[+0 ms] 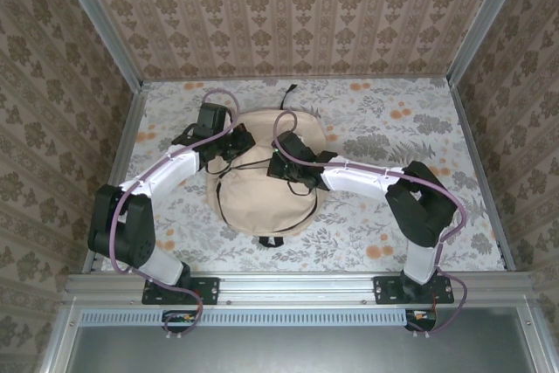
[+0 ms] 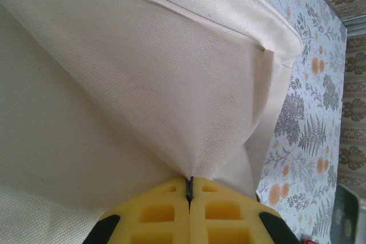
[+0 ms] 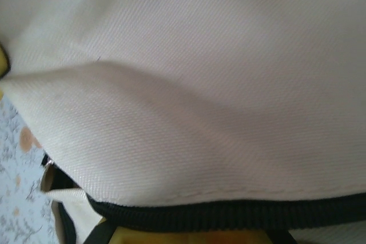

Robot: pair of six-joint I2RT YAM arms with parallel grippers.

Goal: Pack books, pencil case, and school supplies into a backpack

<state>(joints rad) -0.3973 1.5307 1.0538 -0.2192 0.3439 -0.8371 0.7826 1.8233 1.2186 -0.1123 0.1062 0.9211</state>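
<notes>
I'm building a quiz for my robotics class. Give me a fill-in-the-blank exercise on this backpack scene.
1. The backpack lying on the table is ___ in colour.
2. The left gripper is shut, pinching the backpack's ___.
3. The table's surface has a ___ pattern.
4. The zipper in the right wrist view is ___.
Missing words: beige; fabric; floral; black.

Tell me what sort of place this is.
Likely a staged robot test booth: brown patterned wallpaper panels in a bare aluminium frame, enclosing a floral-print tabletop holding a large beige fabric backpack.
</notes>
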